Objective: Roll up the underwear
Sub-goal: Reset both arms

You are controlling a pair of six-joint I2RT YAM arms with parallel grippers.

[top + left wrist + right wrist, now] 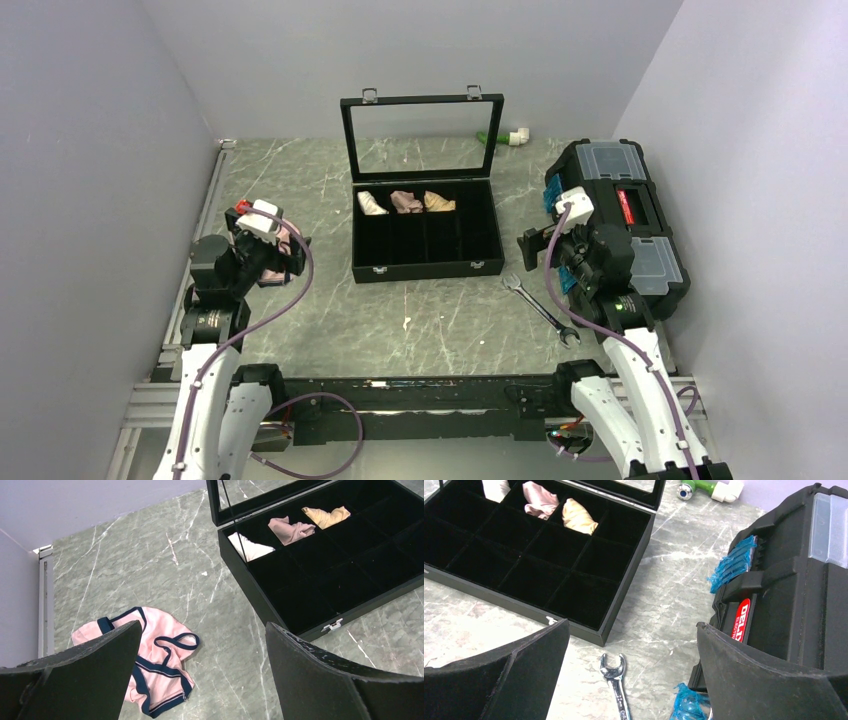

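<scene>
A tan-beige underwear shows in every view. A pink underwear with dark navy edging (155,655) lies crumpled on the marble table at the left; in the top view (288,238) it is mostly hidden by the left arm. My left gripper (203,625) hangs above the table just right of it, open and empty; it also shows in the top view (285,258). My right gripper (632,624) is open and empty above a wrench at the right, also seen in the top view (540,245).
An open black divided box (425,268) holds a cream roll (372,204), a pink roll (406,201) and a tan roll (438,201) in its back row. A wrench (616,680) and a black toolbox (794,580) are at the right. A green-white object (505,137) lies behind.
</scene>
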